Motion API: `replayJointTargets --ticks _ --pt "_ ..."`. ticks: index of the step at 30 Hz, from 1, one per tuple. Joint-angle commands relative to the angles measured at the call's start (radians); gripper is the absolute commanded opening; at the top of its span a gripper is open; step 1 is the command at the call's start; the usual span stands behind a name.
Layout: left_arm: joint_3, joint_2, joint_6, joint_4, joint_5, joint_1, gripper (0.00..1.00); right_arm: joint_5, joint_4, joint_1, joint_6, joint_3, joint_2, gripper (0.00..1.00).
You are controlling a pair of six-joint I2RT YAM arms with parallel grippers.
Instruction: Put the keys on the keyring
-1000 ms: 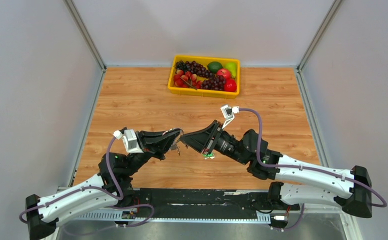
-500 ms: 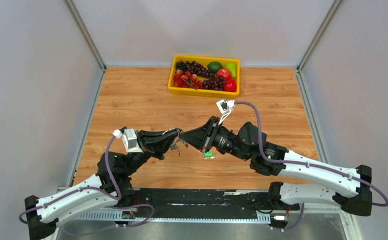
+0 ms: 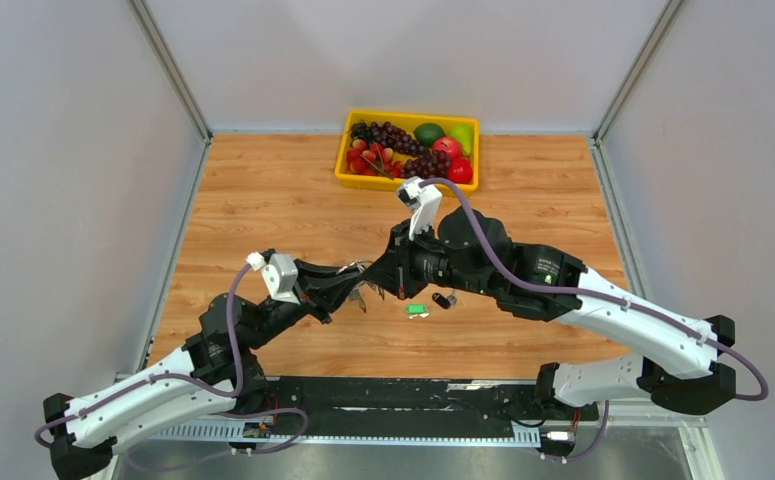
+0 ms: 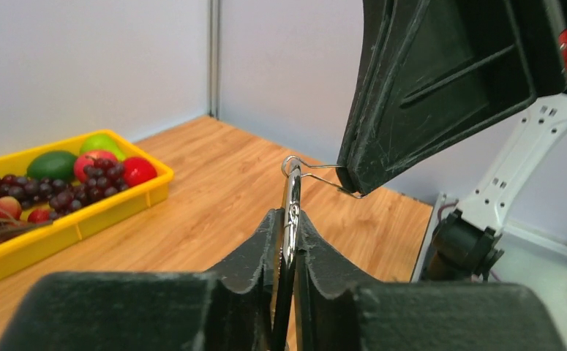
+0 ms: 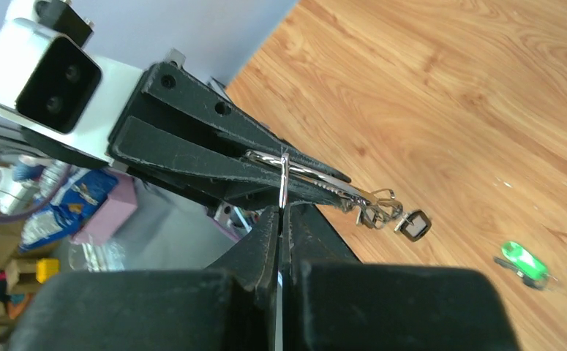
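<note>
My left end effector point(image 4: 287, 219) pinches the keyring point(image 4: 292, 194) edge-on, probably so my right end effector point(image 5: 283, 210), clamped on its coil, can pry it open; the green key point(image 3: 417, 310) and black key point(image 3: 443, 300) lie loose toward the table's point(image 3: 263, 200) near edge

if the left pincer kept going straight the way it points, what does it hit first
Most likely the right pincer: its tip sits just ahead of the left pincer, both clamped on the keyring between them. The gap looks small.

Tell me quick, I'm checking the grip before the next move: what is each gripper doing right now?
Left gripper: closed on the keyring.
Right gripper: closed, pinching the same keyring's wire.
</note>
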Motion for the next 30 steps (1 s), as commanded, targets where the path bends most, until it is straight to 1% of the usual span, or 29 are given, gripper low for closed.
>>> replayJointTargets --ticks 1,4,6,9,12,19,22,30 --pt "0.055 -0.005 0.035 -0.12 0.019 -0.004 0.21 -0.042 -0.194 0.0 -0.107 0.112 0.038 0.0" --pt "0.065 -0.01 0.051 -0.185 0.019 -0.004 0.31 -0.055 -0.269 0.0 -0.133 0.162 0.065 0.0" --pt "0.071 -0.012 0.056 -0.214 0.019 -0.004 0.35 -0.059 -0.321 0.0 -0.144 0.195 0.084 0.0" --pt "0.071 -0.016 0.053 -0.217 0.038 -0.004 0.4 -0.063 -0.363 0.0 -0.148 0.218 0.105 0.0" --pt "0.065 -0.012 0.057 -0.196 0.074 -0.003 0.44 -0.102 -0.393 0.0 -0.149 0.243 0.13 0.0" --pt "0.08 0.033 0.076 -0.179 0.141 -0.003 0.5 -0.112 -0.482 0.001 -0.152 0.348 0.197 0.0" --pt "0.081 0.05 0.078 -0.17 0.169 -0.004 0.51 -0.114 -0.528 -0.001 -0.151 0.406 0.238 0.0" --pt "0.077 0.047 0.105 -0.15 0.167 -0.003 0.51 -0.122 -0.618 -0.003 -0.147 0.52 0.325 0.0"
